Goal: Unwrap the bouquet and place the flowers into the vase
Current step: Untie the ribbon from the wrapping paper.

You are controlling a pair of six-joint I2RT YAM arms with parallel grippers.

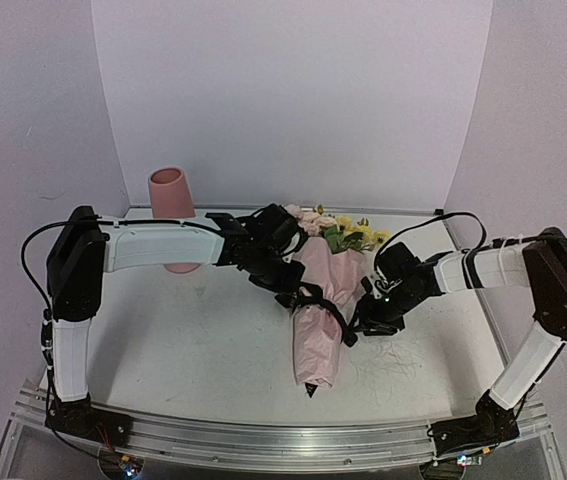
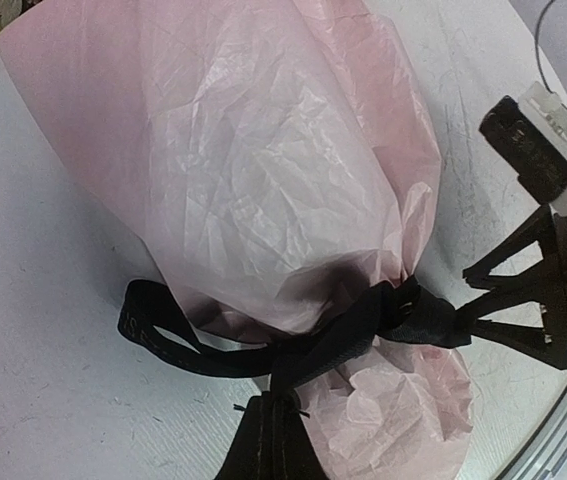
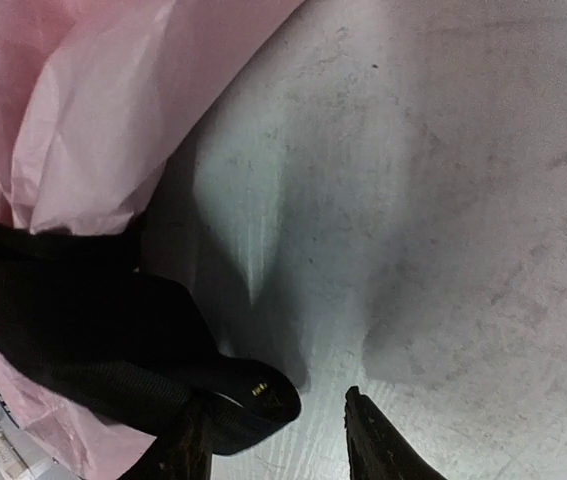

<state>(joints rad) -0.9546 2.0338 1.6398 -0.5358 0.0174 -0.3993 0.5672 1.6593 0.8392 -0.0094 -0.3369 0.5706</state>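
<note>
While the wrap is tied shut, vase (image 1: pixel 171 190): upright at the back left of the surface (image 1: pixel 193 340), partly behind the left arm, well apart from the flowers.
Left pincer (image 2: pixel 266 430): clamped tight, and it looks to have a strand of the black ribbon (image 2: pixel 363 330) nipped at its tips, just below the knot.
Bouquet (image 1: pixel 318 300): lying flat mid-surface, blooms toward the back wall, stem end toward the near edge, pink paper (image 2: pixel 263 180) cinched by the ribbon.
Flowers (image 1: pixel 348 232): pink and yellow heads peeking from the far end of the paper; none in the vase.
Right pincer (image 3: pixel 273 410): jaws partway apart, a loose ribbon end lying between them, touching one finger, not clamped.
Risk one: the right jaws may catch paper along with ribbon, so a pull tears the sheet.
Risk two: opposing pulls could tighten the knot rather than free it, or drag the whole bouquet sideways.
Count: one vase, one bouquet, one paper sheet, one ribbon, two pincers; blooms too bunched to count.
</note>
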